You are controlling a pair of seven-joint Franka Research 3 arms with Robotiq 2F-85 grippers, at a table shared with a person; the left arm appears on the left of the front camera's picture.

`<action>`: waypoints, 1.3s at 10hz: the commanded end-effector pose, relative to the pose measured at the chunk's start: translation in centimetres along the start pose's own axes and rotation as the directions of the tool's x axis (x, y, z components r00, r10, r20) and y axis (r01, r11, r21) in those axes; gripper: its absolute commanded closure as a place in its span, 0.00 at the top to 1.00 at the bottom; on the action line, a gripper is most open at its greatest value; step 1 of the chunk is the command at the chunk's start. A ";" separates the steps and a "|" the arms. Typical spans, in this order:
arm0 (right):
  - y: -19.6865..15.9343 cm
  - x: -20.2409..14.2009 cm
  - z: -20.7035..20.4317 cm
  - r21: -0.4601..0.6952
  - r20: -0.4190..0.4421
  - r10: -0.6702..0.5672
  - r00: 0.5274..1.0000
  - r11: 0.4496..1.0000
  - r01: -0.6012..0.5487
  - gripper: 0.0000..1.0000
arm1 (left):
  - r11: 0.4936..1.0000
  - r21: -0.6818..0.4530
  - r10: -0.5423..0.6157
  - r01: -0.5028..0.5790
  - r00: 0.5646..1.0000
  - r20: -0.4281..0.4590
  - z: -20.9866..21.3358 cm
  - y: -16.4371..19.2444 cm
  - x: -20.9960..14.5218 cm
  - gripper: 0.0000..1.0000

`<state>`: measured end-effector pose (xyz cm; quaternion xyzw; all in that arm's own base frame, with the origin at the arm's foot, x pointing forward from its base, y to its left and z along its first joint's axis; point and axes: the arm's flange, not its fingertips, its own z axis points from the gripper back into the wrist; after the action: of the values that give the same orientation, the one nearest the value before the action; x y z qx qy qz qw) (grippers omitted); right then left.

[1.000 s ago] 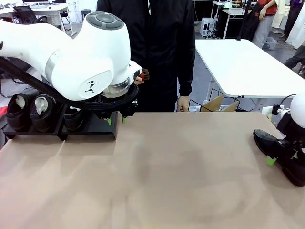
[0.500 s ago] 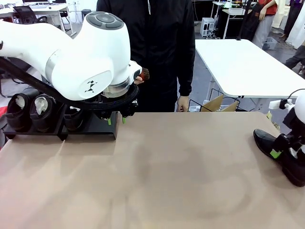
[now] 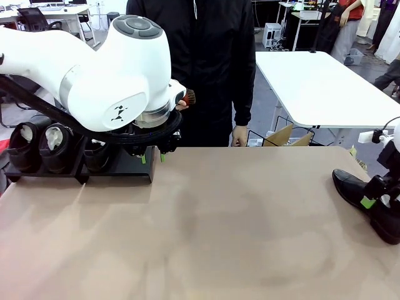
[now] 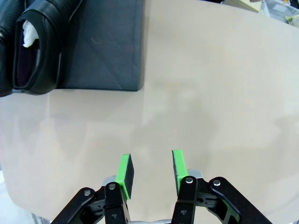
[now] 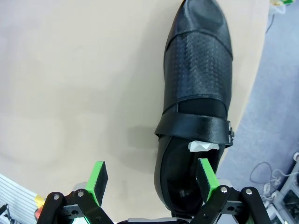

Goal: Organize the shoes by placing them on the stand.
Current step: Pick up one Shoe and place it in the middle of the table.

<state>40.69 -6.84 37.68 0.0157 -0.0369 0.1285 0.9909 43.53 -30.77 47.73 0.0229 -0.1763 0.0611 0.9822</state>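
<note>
Three glossy black shoes stand on the black stand (image 3: 128, 167) at the far left: two with white paper stuffing (image 3: 25, 145) (image 3: 56, 146) and a third (image 3: 97, 154) partly hidden by my left arm. In the left wrist view that shoe (image 4: 35, 51) rests on the stand (image 4: 110, 51). My left gripper (image 3: 155, 154) (image 4: 151, 171) hovers by the stand's right end, jaws partly apart, nothing between them. The fourth shoe (image 3: 359, 190) (image 5: 198, 93) lies at the table's right edge. My right gripper (image 3: 379, 199) (image 5: 153, 179) is open above its heel, one finger over the shoe's opening, the other outside it.
A person in a dark jacket stands at the far edge, one hand (image 3: 239, 135) hanging near the table. A white table (image 3: 319, 87) and a cardboard box (image 3: 284, 134) lie behind. The tan tabletop (image 3: 237, 219) stretches bare between the arms.
My right gripper has shifted a little up and to the right over the shoe's heel. The left arm and the shoes on the stand have not moved.
</note>
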 end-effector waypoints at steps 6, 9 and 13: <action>-0.9 0.9 -2.4 0.029 -0.017 0.088 0.996 0.996 -0.088 1.00 | 1.000 0.004 -0.003 0.003 1.000 0.005 0.1 0.1 0.1 0.47; -0.9 1.0 -2.5 0.039 -0.012 0.088 0.996 0.995 -0.088 1.00 | 1.000 0.004 -0.003 0.003 1.000 0.005 0.1 0.1 0.1 0.47; -1.0 1.6 -3.7 0.043 0.018 0.101 0.995 0.994 -0.101 0.84 | 1.000 0.004 -0.003 0.003 1.000 0.005 0.1 0.1 0.1 0.47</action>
<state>41.88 -6.99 34.42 0.0201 -0.0223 0.1613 0.9864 43.53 -30.78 47.73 0.0228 -0.1764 0.0611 0.9822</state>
